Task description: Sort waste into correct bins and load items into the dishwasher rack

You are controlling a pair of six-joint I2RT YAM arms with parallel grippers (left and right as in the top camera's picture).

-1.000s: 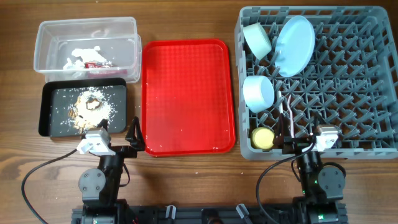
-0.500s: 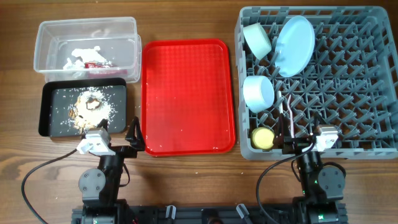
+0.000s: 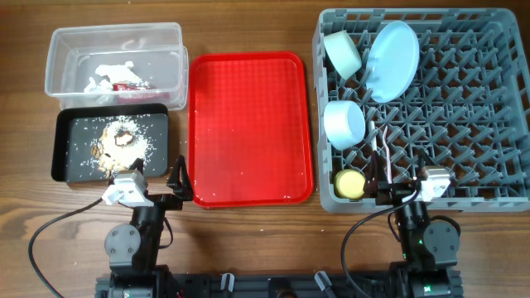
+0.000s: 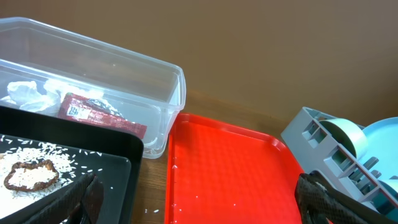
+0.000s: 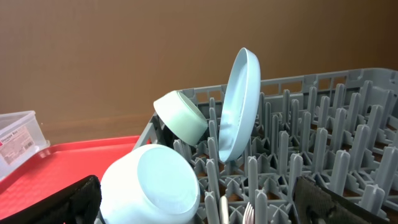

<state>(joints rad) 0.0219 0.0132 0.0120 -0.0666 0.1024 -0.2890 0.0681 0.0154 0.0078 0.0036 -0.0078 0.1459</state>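
Two matching arms in your overhead view. Left arm (image 3: 128, 242) and right arm (image 3: 432, 240) both have black housings with a round dark-grey joint cap on top. Each wrist has a small white-and-silver block: left camera block (image 3: 124, 189), right camera block (image 3: 435, 182). One thin black cable per arm, curving in a loop: left cable (image 3: 34, 244), right cable (image 3: 344, 248). The right arm body has a small green light (image 3: 425, 242). Left gripper (image 3: 179, 184) and right gripper (image 3: 377, 187) are all black. Your wrist views show matte black fingers (image 4: 329, 199) with a rough, pebbled face, the same on the right fingers (image 5: 339, 202). A black base rail (image 3: 273, 285) joins both arms. Screws and markings are too small to read.
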